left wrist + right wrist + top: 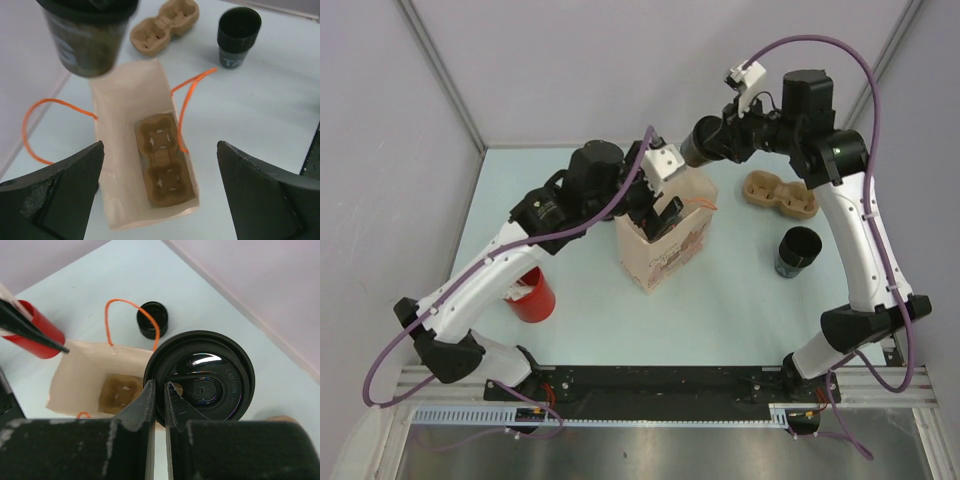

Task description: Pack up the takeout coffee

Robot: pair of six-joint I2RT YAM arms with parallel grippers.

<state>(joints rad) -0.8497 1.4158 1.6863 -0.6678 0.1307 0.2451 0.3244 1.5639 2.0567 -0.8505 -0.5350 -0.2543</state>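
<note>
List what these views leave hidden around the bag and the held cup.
Top view: the left gripper covers the mouth of the paper bag, hiding its contents.
Left wrist view: the lidded cup is blurred, its lid cut by the top edge.
Right wrist view: the lid hides the cup's body.

a robot lab cell: plain lilac walls close in a pale blue table, and left arm and right arm are bolted to a metal rail.

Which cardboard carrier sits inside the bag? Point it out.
The carrier lying flat at the bottom of the paper bag; the other carrier rests on the open table beyond it.
</note>
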